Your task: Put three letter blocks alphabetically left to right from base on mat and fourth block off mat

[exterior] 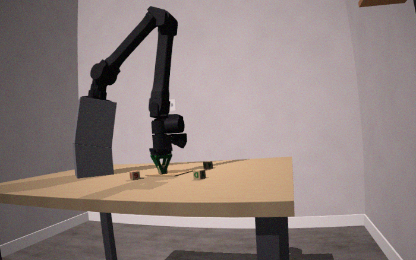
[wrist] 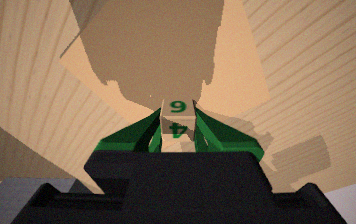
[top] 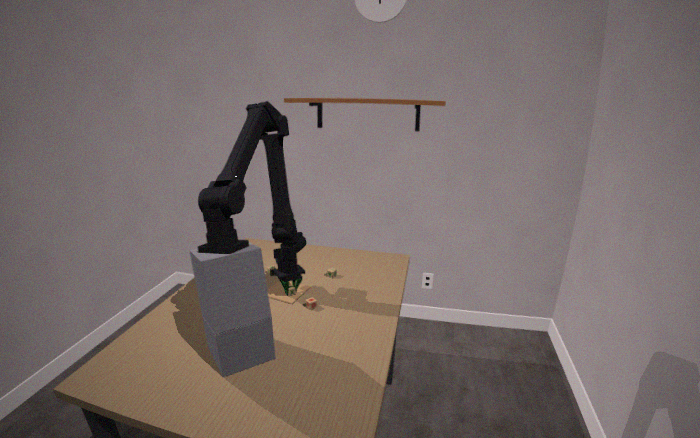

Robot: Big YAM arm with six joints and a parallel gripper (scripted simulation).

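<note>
My gripper [top: 291, 291] [exterior: 163, 171] [wrist: 178, 112] points down over the mat [top: 281, 298] [exterior: 181, 173] [wrist: 240, 65], with its green fingers against both sides of a pale block [wrist: 177, 107]. This block shows a green 6 and an upside-down green 4 on two faces. It is low at the mat; whether it touches it is hard to tell. A red-marked block [top: 310, 302] [exterior: 134, 175] lies off the mat, with a 9 on one side. A green-marked block [top: 330, 273] [exterior: 199, 174] and a dark-shaded block [top: 271, 270] [exterior: 208, 164] also lie off it. Top letters are not readable.
The grey pedestal [top: 234, 309] [exterior: 95, 138] carries the arm at one side of the wooden table [top: 330, 356] [exterior: 245, 187]. A shelf [top: 363, 101] hangs on the wall behind. The arm's shadow falls across the mat.
</note>
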